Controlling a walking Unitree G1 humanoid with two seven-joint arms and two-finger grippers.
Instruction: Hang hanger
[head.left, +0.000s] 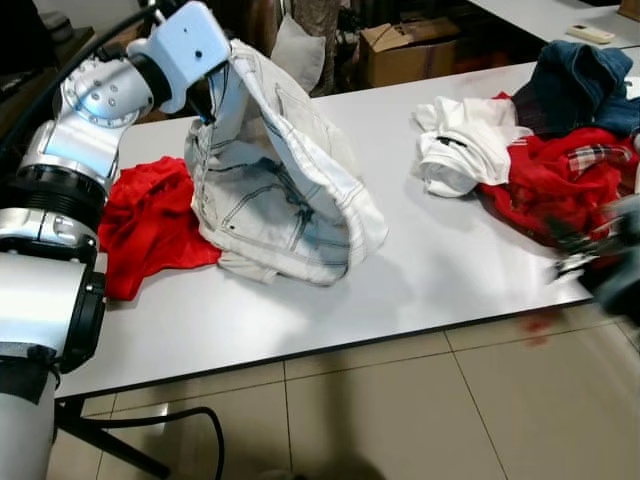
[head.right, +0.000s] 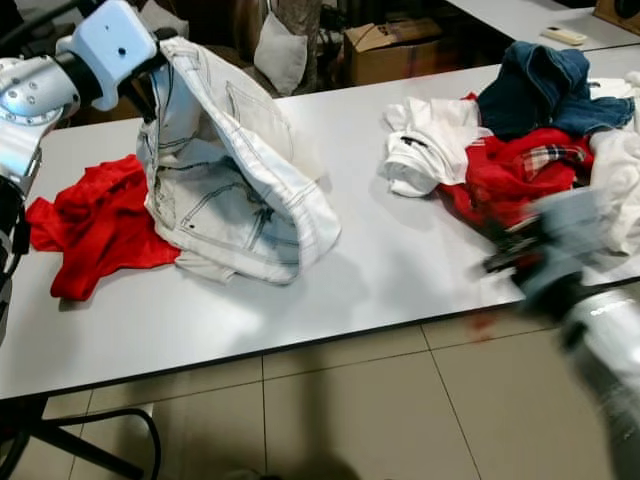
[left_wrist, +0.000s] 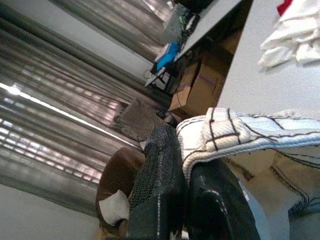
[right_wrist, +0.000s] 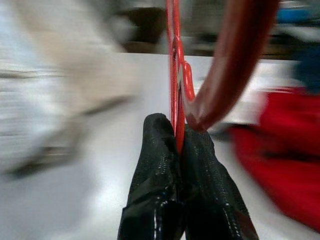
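A white denim garment (head.left: 280, 190) with dark stitching is lifted by one edge at the far left of the white table (head.left: 440, 270); the rest of it slumps on the tabletop. My left gripper (head.left: 205, 100) is shut on that raised edge, and the left wrist view shows its fingers (left_wrist: 160, 170) pinching the seamed hem (left_wrist: 235, 130). At the table's front right edge, blurred by motion, is my right gripper (head.right: 515, 250). In the right wrist view it (right_wrist: 177, 125) is shut on a red hanger (right_wrist: 235, 50), whose hook curves above the fingertips.
A red garment (head.left: 150, 225) lies under and left of the denim. At the right end sits a pile: white shirt (head.left: 465, 145), red cloth (head.left: 560, 175), blue denim (head.left: 580, 85). A cardboard box (head.left: 410, 45) stands behind the table. Tiled floor (head.left: 400, 410) lies in front.
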